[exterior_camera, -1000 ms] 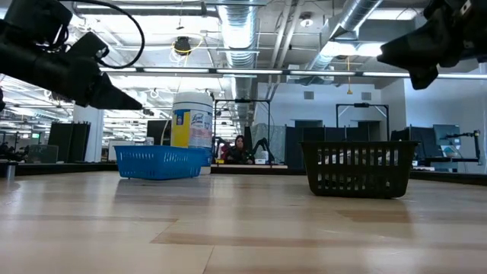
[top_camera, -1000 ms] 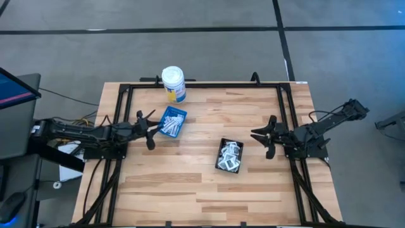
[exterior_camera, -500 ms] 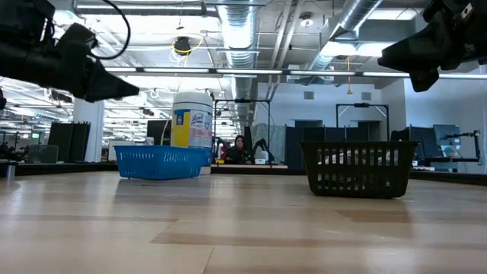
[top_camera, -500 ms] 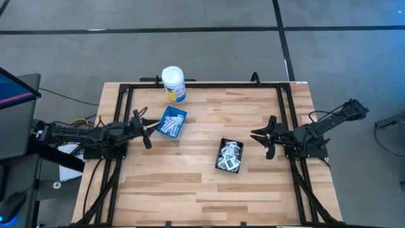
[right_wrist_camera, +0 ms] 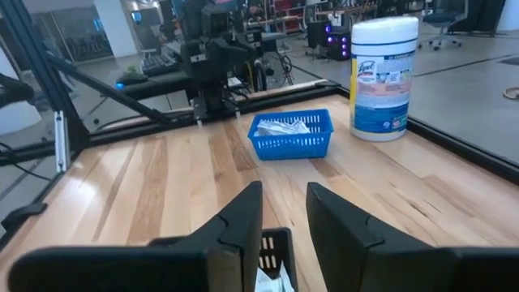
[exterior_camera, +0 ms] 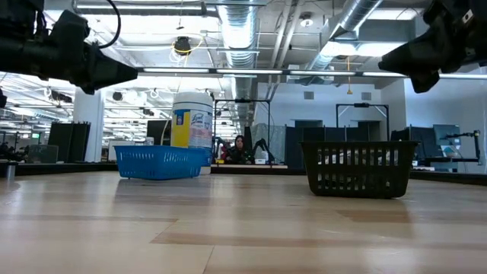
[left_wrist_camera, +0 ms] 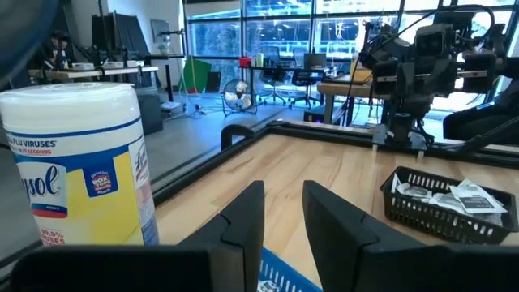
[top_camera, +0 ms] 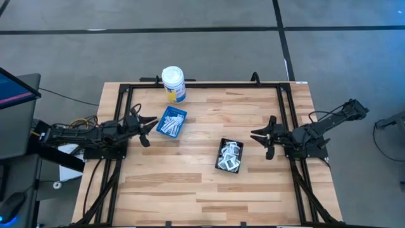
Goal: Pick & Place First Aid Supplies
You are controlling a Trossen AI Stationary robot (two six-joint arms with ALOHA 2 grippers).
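Packets [top_camera: 170,125] in blue tray [top_camera: 179,114], print unreadable.

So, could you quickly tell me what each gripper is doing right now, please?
Left gripper: open, holding nothing, beside the blue basket.
Right gripper: open, holding nothing, beside the black basket.

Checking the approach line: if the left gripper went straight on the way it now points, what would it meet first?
Probably nothing on the table: the left gripper, fingers apart, points level, well above the small blue plastic basket of white paper packets. It hangs above the table, so it would pass over the rim.
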